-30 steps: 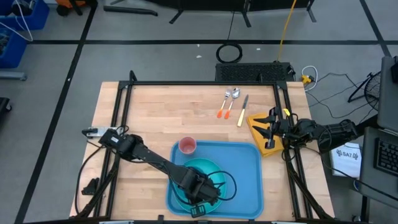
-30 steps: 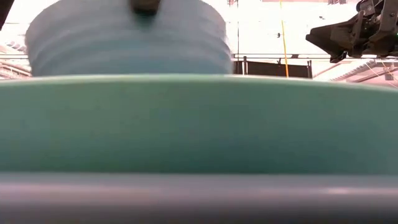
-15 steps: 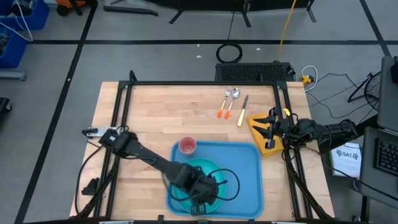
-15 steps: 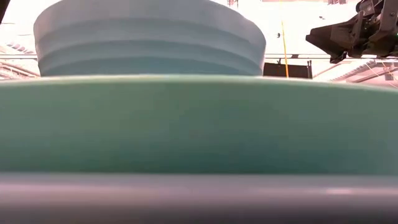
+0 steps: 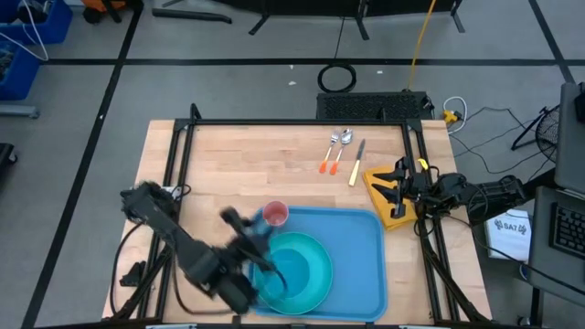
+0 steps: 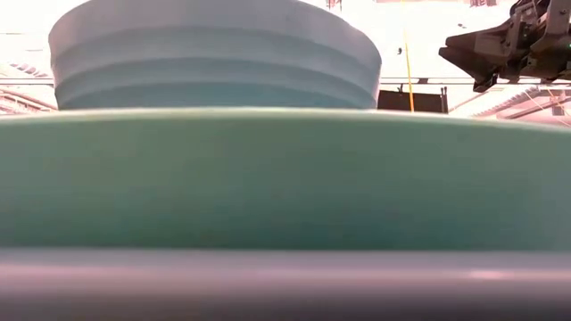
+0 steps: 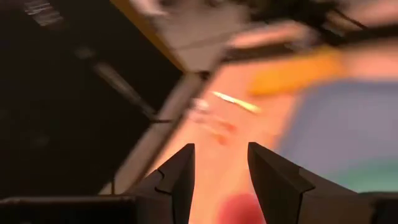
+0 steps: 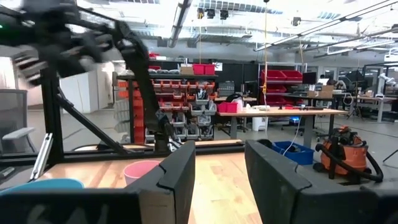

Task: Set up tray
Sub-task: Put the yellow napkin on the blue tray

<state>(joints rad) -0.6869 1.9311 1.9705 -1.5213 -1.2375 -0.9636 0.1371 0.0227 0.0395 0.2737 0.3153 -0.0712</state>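
Light-blue plastic tray (image 5: 352,260) lies flat on the wooden counter (image 5: 228,174), at the counter's near edge, right of centre. A teal bowl (image 5: 297,270) sits in the tray's left half; in the low view the bowl (image 6: 214,53) rises behind a broad teal band that fills most of the frame, with the tray rim (image 6: 285,285) across the bottom.

A pink cup (image 5: 275,215) stands in the tray's far-left corner, touching or nearly touching the rim; which of the two cannot be told. It also shows in the right wrist view (image 8: 142,172).

Beyond the tray toward the counter's far side: an orange-handled fork, an orange-handled spoon and a knife (image 5: 357,162), lying together, well apart from the tray. A yellow holder (image 5: 386,196) lies just beside the tray's far-right corner.

Left hand (image 5: 260,239) is blurred, above the counter at the tray's left edge, near the pink cup. In the left wrist view its fingers (image 7: 177,177) stand apart with nothing between them.

Right hand (image 5: 395,183) is over the yellow holder, right of the tray; fingers (image 8: 180,171) apart, empty. It shows at upper right in the low view (image 6: 473,53)
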